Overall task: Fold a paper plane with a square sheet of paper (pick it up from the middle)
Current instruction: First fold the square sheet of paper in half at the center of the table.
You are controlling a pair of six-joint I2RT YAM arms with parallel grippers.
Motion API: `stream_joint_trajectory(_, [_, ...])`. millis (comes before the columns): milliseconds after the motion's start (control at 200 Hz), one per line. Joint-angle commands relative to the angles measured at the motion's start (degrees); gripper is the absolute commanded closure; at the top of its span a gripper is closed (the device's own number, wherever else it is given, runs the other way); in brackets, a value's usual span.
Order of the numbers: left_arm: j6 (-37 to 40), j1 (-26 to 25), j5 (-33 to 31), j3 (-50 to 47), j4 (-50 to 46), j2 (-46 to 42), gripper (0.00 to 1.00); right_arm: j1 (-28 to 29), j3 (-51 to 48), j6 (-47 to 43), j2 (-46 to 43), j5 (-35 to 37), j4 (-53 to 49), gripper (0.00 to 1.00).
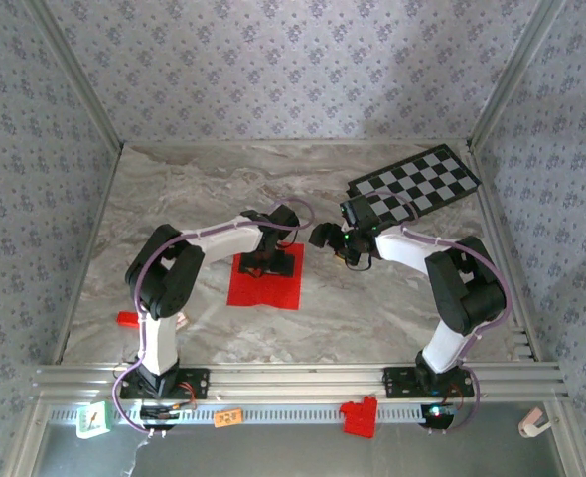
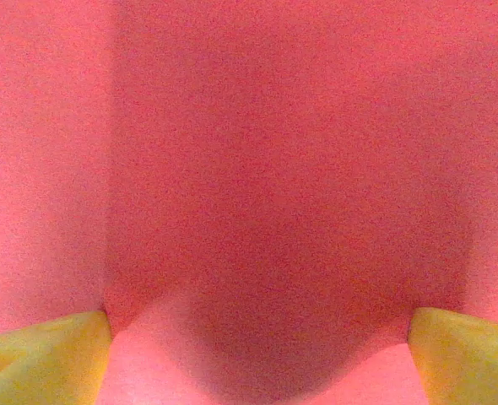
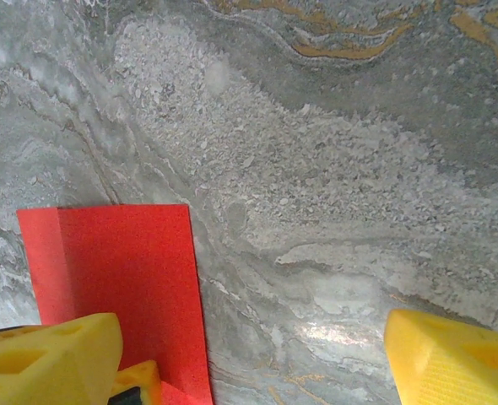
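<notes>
Top view: the square sheet of paper [image 1: 263, 286] lies mid-way across the bench [image 1: 174, 199], with the left tool [image 1: 271, 260] on its middle and the right tool [image 1: 323, 237] nearby. Left wrist: its fingers [image 2: 38, 359] are spread wide over the red sheet and hold nothing, so pinch gently at the centre. Right wrist: that tool is wide open and empty above the bench.

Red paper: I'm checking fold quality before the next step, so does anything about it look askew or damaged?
Nothing looks torn or crumpled. The square sheet of paper lies flat on the marble table, with one straight crease running near its left edge in the right wrist view. That looks like a deliberate fold, not damage.
</notes>
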Motion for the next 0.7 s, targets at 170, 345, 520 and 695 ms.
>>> stream_joint_trajectory(170, [-1.02, -0.14, -0.26, -3.12, 1.59, -2.06, 0.3, -0.31, -0.47, 1.27, -1.95, 0.78, -0.19, 0.17])
stream_joint_trajectory(345, [-0.44, 0.81, 5.53, -5.49, 7.56, -9.51, 0.54, -0.58, -1.94, 1.2, -3.98, 1.28, 2.2, 0.17])
stream_joint_trajectory(520, [-3.5, 4.8, 22.47, -10.56, 20.69, -16.01, 0.64, -1.23, -4.81, 0.91, -8.03, 0.45, 7.77, 0.16])
stream_joint_trajectory(695, [-10.0, 8.24, 33.08, -15.15, 34.07, -16.98, 0.64, -1.85, -7.63, 0.82, -11.12, -2.03, 13.49, 0.17])
